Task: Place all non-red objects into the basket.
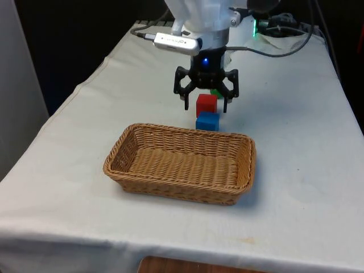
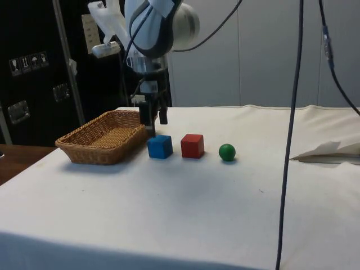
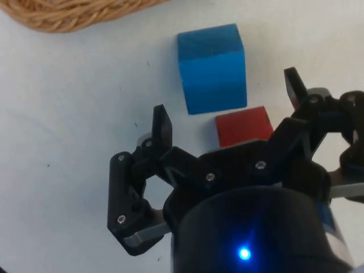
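The gripper [image 1: 206, 106] hangs over the white cloth [image 1: 296, 170] with its fingers [image 3: 162, 126] spread wide and nothing between them; in the front view it straddles the red block [image 1: 206, 104]. In the side view the gripper [image 2: 156, 125] hovers above the blue block [image 2: 160, 146], a little behind it.

Three objects sit in a row, apart from one another: the blue block just beyond the far long rim of the wicker basket [image 1: 181, 163], the red block behind it at twelve o'clock, then the green ball [image 2: 226, 152], farthest from the basket. The basket holds nothing. In the wrist view the blue block [image 3: 212, 68] and red block [image 3: 243, 125] lie between the spread fingers. No writing or brand can be read on the blocks, ball or basket.
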Controlling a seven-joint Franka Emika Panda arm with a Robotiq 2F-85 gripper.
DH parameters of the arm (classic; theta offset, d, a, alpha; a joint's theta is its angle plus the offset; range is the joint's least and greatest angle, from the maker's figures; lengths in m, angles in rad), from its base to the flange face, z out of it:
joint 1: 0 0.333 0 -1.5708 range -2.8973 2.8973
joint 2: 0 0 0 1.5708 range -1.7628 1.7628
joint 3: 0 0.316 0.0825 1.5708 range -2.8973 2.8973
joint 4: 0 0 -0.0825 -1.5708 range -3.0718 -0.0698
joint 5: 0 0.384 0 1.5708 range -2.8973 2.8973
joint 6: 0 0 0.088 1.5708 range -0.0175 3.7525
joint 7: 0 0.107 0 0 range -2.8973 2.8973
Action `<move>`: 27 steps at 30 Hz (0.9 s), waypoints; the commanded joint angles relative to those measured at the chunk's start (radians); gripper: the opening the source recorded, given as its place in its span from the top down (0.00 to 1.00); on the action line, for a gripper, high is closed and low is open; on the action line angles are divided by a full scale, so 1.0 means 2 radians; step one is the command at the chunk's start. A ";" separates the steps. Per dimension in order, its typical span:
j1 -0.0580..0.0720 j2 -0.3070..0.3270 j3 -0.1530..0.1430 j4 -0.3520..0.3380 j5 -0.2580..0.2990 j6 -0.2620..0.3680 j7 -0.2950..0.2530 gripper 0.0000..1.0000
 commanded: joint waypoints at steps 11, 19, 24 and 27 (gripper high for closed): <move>-0.008 0.021 0.009 0.010 0.046 0.003 -0.036 0.00; -0.009 0.035 0.011 0.016 0.085 0.002 -0.063 0.00; -0.009 0.047 0.011 0.023 0.112 0.000 -0.083 0.00; -0.008 0.052 0.010 0.026 0.122 0.000 -0.090 0.00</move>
